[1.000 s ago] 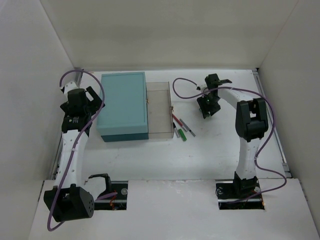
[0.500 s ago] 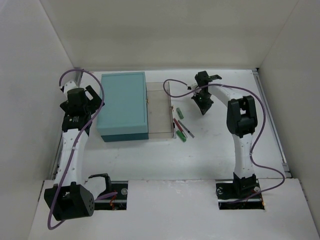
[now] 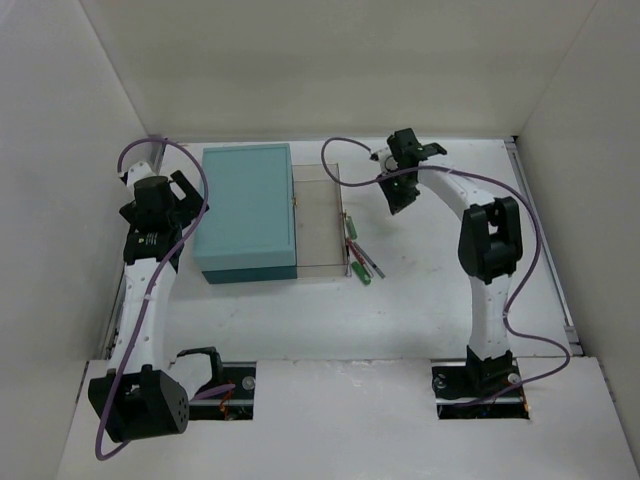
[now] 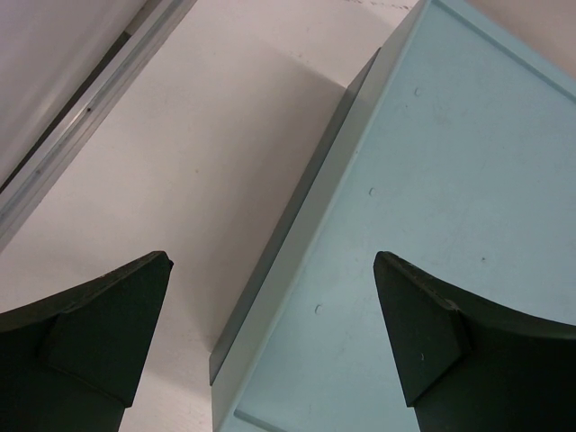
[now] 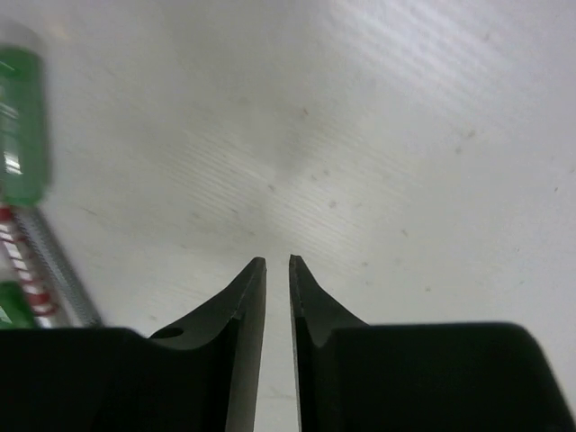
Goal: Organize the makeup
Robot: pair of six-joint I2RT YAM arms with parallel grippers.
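The makeup lies in a small loose cluster on the white table, just right of the clear tray. A far green tube runs lengthwise along the tray's right wall; whether it touches the wall I cannot tell. A near green tube lies closer to the arms, and thin pencils slant between the two.

From the right wrist, a tube is a glossy, rounded green blur at the left edge. Below it are a red-and-white banded pencil and a ribbed grey pencil. The table surface there is finely ridged and speckled.

The tray is transparent, thin-walled and rectangular, and the table shows white through it. It butts against the right side of the teal box, which is matte and flat-topped, lid down, contents hidden.

The right gripper hovers over bare table right of and beyond the cluster. Its black tapered fingers are nearly together with only a thin slit between, gripping nothing.

The left gripper is spread wide over the box's left edge, one finger above the table and the other above the lid, holding nothing.
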